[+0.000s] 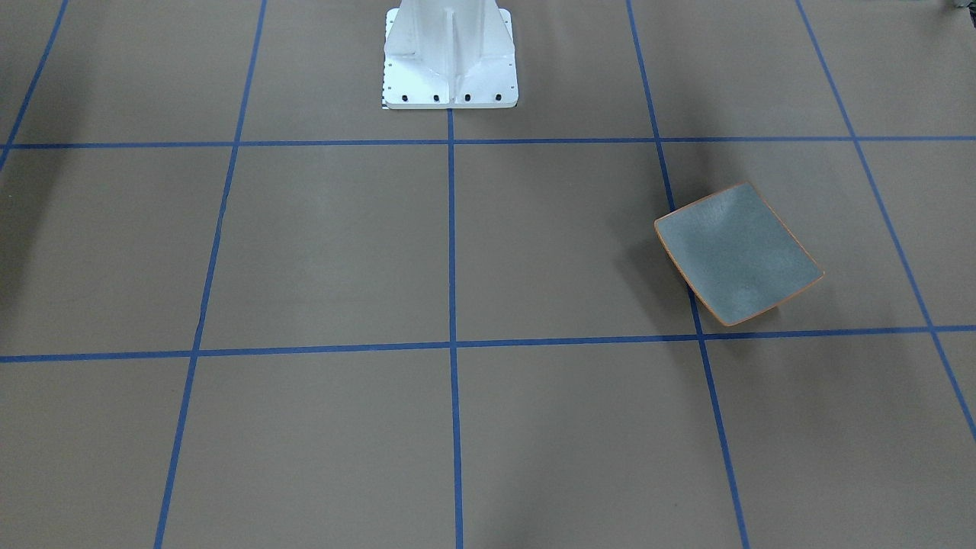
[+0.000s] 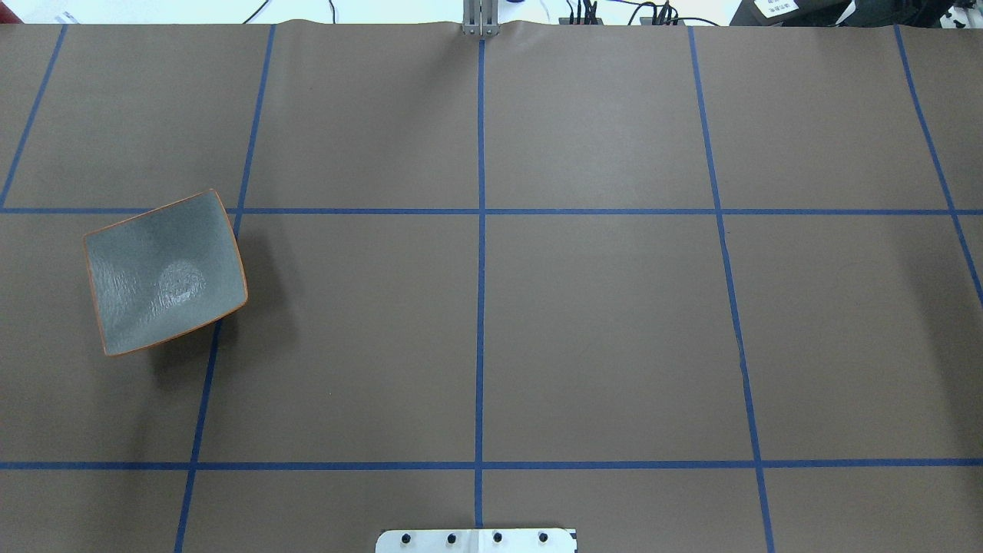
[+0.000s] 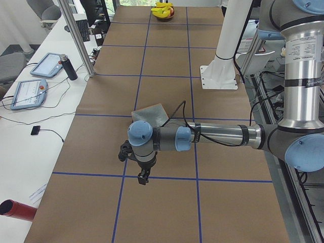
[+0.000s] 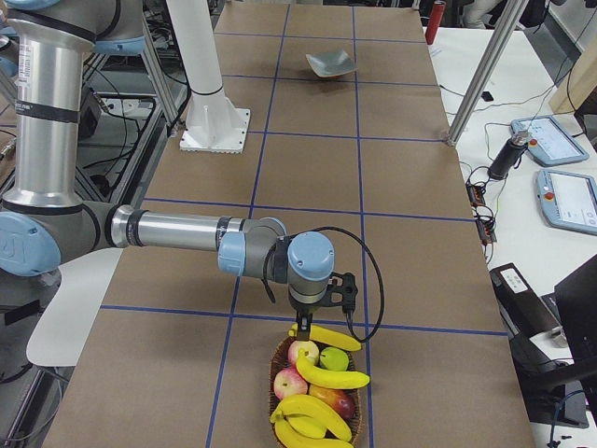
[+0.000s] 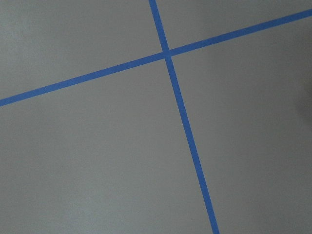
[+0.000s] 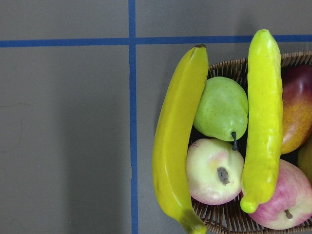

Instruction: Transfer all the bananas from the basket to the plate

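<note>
Right gripper (image 4: 301, 327): on the near arm in the right side view. It points straight down over the table-side edge of the basket, just above the outermost banana. Only this side view shows it and my wrist cam shows no fingers, so I can't tell how far it is open, but it doesn't touch the banana.
Left gripper (image 3: 144, 178): on the near arm in the left side view. It points down over a blue tape line, near the plate. I can't tell its opening, but it holds nothing.
Bananas: I count four bright yellow curved bananas (image 4: 334, 377), all in the basket. The right wrist cam shows two of them. One (image 6: 173, 141) lies along the rim, partly out over the table, and the other (image 6: 263, 117) lies across the fruit.
Basket: a brown woven wicker basket (image 6: 226, 222) at the table end on the robot's right, well apart from the plate.
Plate: a square grey-blue plate with a thin orange-brown rim (image 2: 138, 261) on the robot's left half of the table. It is turned against the grid, with one corner over a tape line.
Other fruit: a green pear (image 6: 222, 107), a pale apple (image 6: 214, 170) and a red apple (image 6: 280, 202) under the bananas.
Table: a brown paper-covered table with a blue tape grid (image 2: 599, 307).
Left wrist cam: brown surface and one tape crossing.
</note>
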You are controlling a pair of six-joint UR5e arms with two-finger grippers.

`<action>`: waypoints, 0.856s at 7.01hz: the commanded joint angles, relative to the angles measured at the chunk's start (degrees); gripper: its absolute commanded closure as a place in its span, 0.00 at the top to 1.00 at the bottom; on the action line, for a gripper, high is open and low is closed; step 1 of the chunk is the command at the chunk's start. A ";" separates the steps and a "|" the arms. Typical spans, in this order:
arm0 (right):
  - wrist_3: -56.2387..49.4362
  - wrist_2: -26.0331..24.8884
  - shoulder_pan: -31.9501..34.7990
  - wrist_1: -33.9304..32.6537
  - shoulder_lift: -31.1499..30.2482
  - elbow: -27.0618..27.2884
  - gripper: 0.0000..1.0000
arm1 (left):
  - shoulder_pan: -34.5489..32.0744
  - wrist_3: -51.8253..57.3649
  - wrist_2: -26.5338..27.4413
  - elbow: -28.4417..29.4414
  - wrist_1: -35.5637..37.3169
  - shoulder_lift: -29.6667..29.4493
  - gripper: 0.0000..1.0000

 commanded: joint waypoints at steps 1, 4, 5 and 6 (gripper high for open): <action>-0.13 0.23 -0.04 0.02 0.42 0.21 1.00 | 0.00 0.34 -0.01 -0.02 -0.10 0.03 1.00; -0.75 -0.38 0.66 0.11 -0.11 0.82 1.00 | 0.00 0.08 0.43 0.51 0.08 -0.40 1.00; -0.57 -1.16 0.66 -0.06 -0.02 0.65 1.00 | 0.00 -0.09 0.34 0.68 0.08 -0.75 1.00; 0.12 -1.00 0.66 -0.33 0.50 0.82 1.00 | 0.00 0.08 0.25 0.51 0.08 -0.50 1.00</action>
